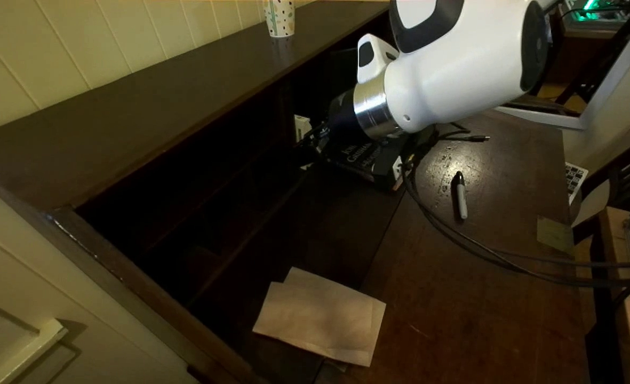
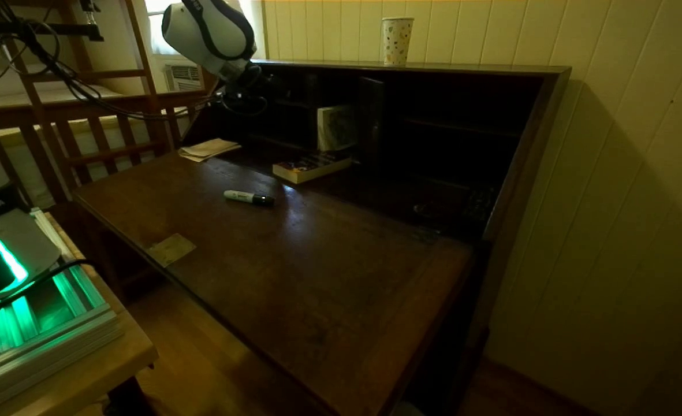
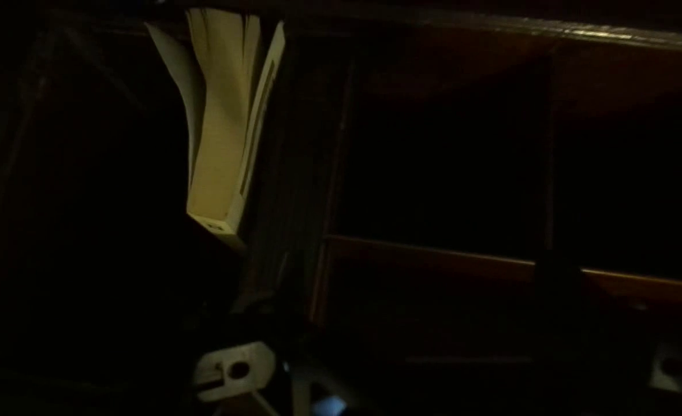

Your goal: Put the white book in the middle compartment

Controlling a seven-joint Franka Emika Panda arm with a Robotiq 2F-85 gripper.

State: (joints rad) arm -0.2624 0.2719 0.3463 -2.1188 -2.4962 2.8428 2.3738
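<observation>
The white book (image 2: 336, 128) stands upright in the middle compartment (image 2: 341, 92) of the dark wooden shelf unit. In the wrist view the book (image 3: 222, 127) shows its page edges, with the pages and cover slightly fanned. Part of it also shows beside the gripper in an exterior view (image 1: 301, 128). My gripper (image 3: 424, 274) has its dark fingers wide apart with nothing between them. It faces the bay beside the book, across a vertical divider (image 3: 335, 150), and is apart from the book. The gripper (image 2: 277, 89) also shows in an exterior view, where its fingers are too dark to read.
A dark-covered book (image 2: 312, 164) lies flat before the middle compartment. Beige paper sheets (image 1: 320, 314) lie on the desk, and a marker (image 1: 461, 197) lies near the cables (image 1: 453, 234). A patterned cup (image 2: 397, 40) stands on top of the shelf unit. The bays are very dark.
</observation>
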